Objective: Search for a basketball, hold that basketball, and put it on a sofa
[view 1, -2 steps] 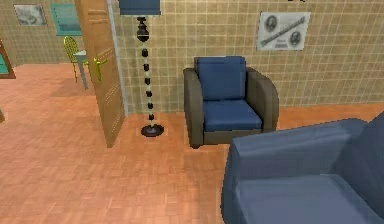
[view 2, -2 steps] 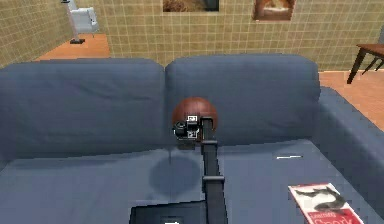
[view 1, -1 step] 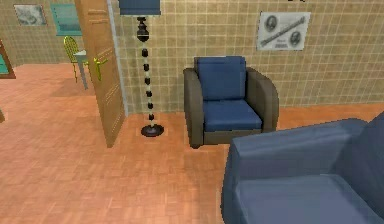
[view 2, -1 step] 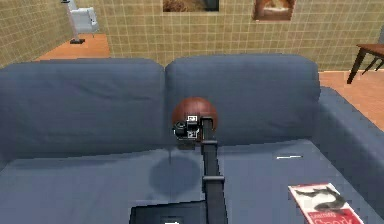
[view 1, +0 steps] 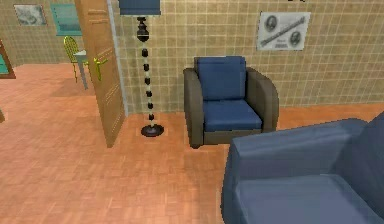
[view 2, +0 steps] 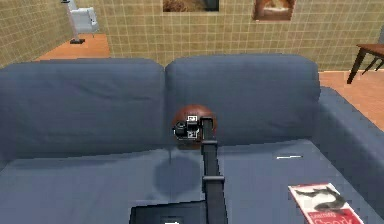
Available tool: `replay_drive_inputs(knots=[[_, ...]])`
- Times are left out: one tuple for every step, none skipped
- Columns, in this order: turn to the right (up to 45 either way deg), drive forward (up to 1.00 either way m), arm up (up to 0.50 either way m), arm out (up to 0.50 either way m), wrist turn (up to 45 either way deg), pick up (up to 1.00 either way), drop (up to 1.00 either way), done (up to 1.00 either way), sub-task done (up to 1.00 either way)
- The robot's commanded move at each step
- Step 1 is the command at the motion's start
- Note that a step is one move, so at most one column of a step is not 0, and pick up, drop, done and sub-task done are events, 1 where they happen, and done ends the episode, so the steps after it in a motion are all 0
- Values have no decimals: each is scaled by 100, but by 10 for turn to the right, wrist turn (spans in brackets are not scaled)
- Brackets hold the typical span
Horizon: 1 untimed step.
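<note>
basketball (view 2: 193,111) at hand (view 2: 183,129), sofa backrest (view 2: 90,95) behind (blue)

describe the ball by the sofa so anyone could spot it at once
Start at the wide blue sofa, at the seam between its two back cushions. Just right of that seam, at the far end of the dark arm, is a reddish-brown ball. It is the only round, warm-coloured thing there; the magazine on the seat is flat.
</note>
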Motion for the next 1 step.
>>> replay_drive_inputs(knots=[[0,0,10,0,0,0,0,0,0]])
